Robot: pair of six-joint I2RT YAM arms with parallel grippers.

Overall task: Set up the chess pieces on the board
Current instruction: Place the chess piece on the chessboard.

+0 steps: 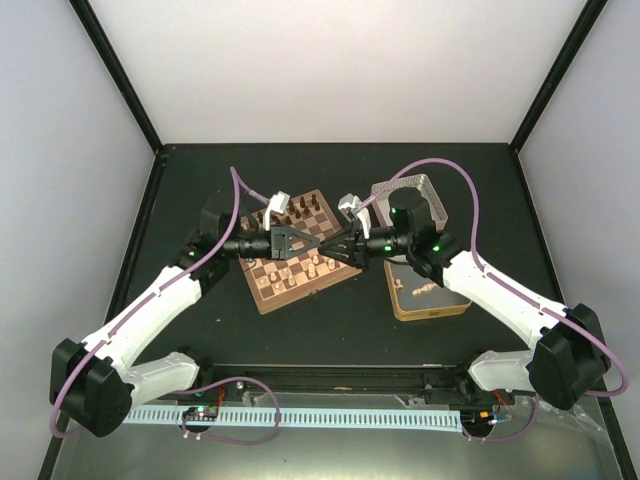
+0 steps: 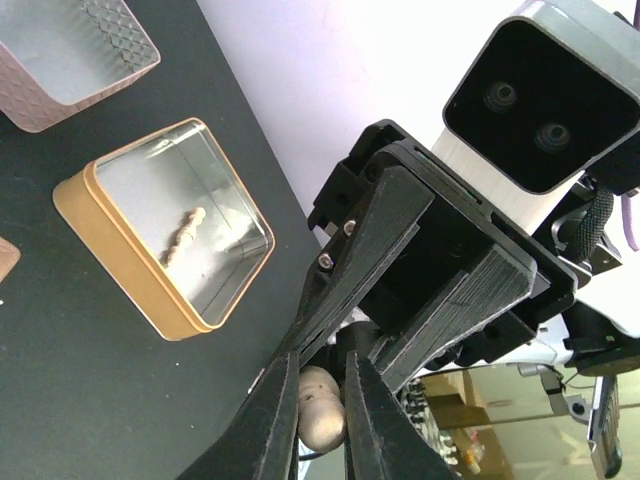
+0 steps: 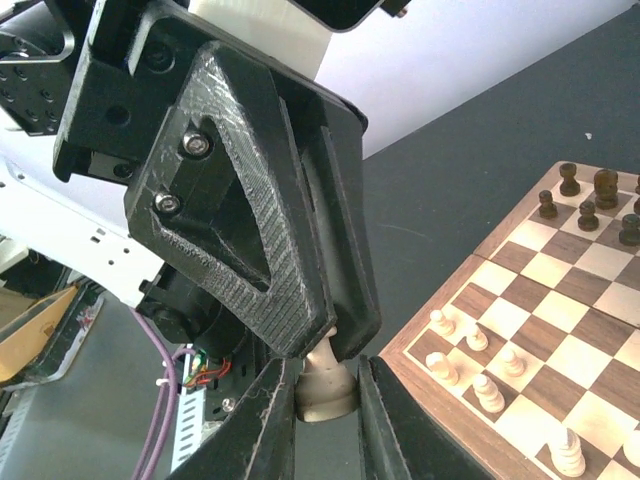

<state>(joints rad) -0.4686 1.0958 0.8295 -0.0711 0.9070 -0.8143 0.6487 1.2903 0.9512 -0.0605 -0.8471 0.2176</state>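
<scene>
Both grippers meet tip to tip above the right edge of the board (image 1: 300, 296). My left gripper (image 1: 325, 246) and my right gripper (image 1: 341, 248) are both shut on one cream chess piece. In the left wrist view my left gripper (image 2: 320, 372) pinches the piece's rounded head (image 2: 322, 415). In the right wrist view my right gripper (image 3: 325, 372) pinches its round base (image 3: 326, 398), and the left fingers (image 3: 345, 290) clamp its top. Cream pieces (image 3: 490, 395) stand on the board's (image 3: 440, 385) near rows, and dark pieces (image 3: 590, 200) on its far rows.
A gold rectangular tin (image 1: 432, 312) lies right of the board with a few cream pieces (image 2: 185, 235) inside; its rim shows in the left wrist view (image 2: 110, 270). A pinkish-silver tin lid (image 1: 432, 190) sits behind it. Black frame posts and pale walls bound the table.
</scene>
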